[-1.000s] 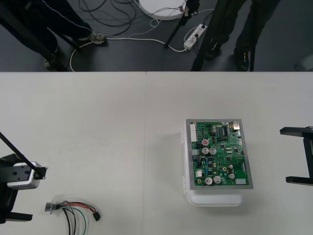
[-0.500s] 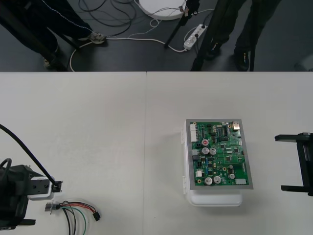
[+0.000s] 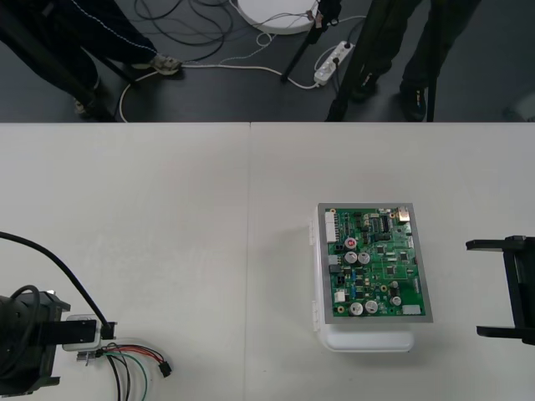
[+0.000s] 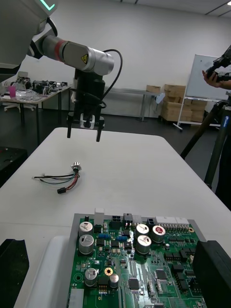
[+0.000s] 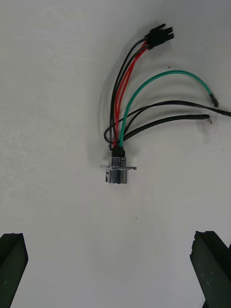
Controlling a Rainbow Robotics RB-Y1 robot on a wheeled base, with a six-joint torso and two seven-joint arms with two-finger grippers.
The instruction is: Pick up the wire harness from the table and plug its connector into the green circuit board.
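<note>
Near left corner of the surface (image 3: 192,251): wire harness (image 3: 125,361), lying loose and untouched. Its round metal socket (image 5: 118,169) sits at the end nearest the left claw. Red, black and green wires (image 5: 126,96) fan away from the socket, only red and black ones running to the small black plug (image 5: 159,34). The plug is joined to nothing.

Just beyond the harness's socket end: left claw (image 5: 110,238), fingers spread wide. It hangs clear of the surface, and the socket lies ahead of the fingertips without touching either.
- Change over the last second: this claw has travelled from the surface's left edge, beside the harness, to a station nearer the socket end.
- Judgement: approach still under way, grasp not yet made. Next comes a descent and a close on the socket or on the wires just behind it.

Middle right of the surface, well apart from the harness: green circuit board (image 3: 376,263) on its white base (image 3: 368,341). No plug is in the board.

Right side of the surface, beside the board: right claw (image 3: 473,288), fingers spread, holding nothing.
- Change: it has edged slightly inward toward the board.
- Judgement: waiting to assist. The whole carry and insertion remain to be done.
</note>
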